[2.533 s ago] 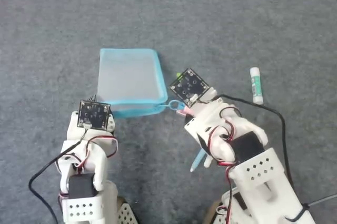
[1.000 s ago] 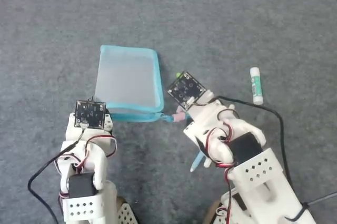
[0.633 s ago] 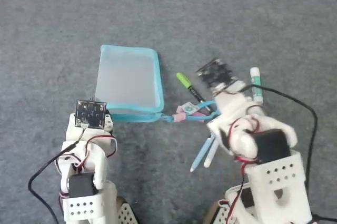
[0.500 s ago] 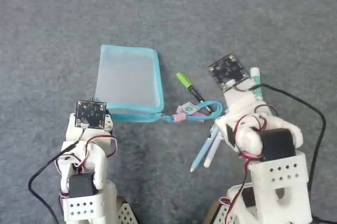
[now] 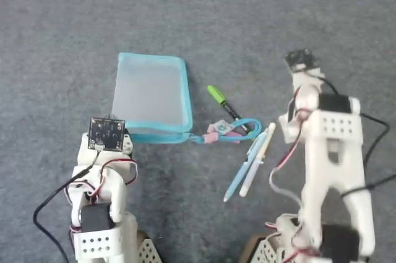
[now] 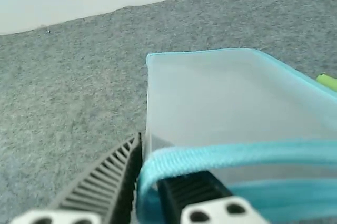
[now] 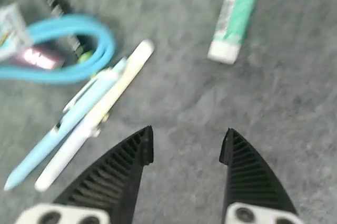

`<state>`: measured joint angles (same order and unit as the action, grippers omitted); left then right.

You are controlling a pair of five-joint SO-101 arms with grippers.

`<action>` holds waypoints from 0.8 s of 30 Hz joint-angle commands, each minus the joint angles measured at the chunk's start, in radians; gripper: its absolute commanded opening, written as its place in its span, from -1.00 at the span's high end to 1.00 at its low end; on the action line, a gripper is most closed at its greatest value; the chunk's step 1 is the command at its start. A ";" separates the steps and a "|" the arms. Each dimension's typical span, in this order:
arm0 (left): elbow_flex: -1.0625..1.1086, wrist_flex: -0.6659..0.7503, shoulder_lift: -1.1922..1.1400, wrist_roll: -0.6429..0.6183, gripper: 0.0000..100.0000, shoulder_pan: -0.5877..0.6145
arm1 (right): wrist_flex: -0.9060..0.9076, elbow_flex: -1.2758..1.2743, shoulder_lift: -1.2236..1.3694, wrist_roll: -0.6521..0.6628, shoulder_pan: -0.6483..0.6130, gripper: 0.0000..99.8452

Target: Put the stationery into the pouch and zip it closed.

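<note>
The translucent pouch (image 5: 151,97) with blue trim lies flat at mid-table. My left gripper (image 6: 150,182) is shut on the trim of its near corner, below the wrist camera (image 5: 106,134). The pouch's blue loop strap (image 5: 240,128) and pink tag (image 5: 213,132) trail to its right. A green marker (image 5: 224,102), a blue pen (image 5: 243,171) and a white pen (image 5: 258,158) lie beside the strap. My right gripper (image 7: 188,137) hangs open above bare carpet between the pens (image 7: 79,129) and the glue stick (image 7: 237,10). The right arm (image 5: 312,111) stands raised at the right.
Grey carpet covers the table, with open room left of the pouch and along the far side. A pale wall edge runs along the back. Cables hang from both arms near the front.
The right gripper has let go of the blue strap, swung right and come down a little, uncovering the marker and both pens. The left arm and the pouch have stayed put in the last second.
</note>
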<state>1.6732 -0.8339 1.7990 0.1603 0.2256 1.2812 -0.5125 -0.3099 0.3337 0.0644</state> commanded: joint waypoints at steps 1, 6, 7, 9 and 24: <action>-0.008 0.032 0.017 -0.012 0.98 0.006 | -0.061 0.129 0.113 0.048 0.019 0.58; -0.008 0.031 0.017 -0.012 0.98 0.006 | -0.097 0.264 0.329 0.127 0.018 0.58; -0.008 0.031 0.017 -0.012 0.98 0.006 | -0.108 0.290 0.364 0.129 0.018 0.58; -0.008 0.031 0.017 -0.012 0.98 0.006 | -0.127 0.341 0.430 0.127 0.022 0.58; -0.008 0.031 0.017 -0.011 0.98 0.005 | -0.191 0.489 0.711 0.130 0.048 0.69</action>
<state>1.6732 -0.8339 1.7990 0.1603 0.2256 1.1047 -0.0721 0.4189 0.4473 0.1013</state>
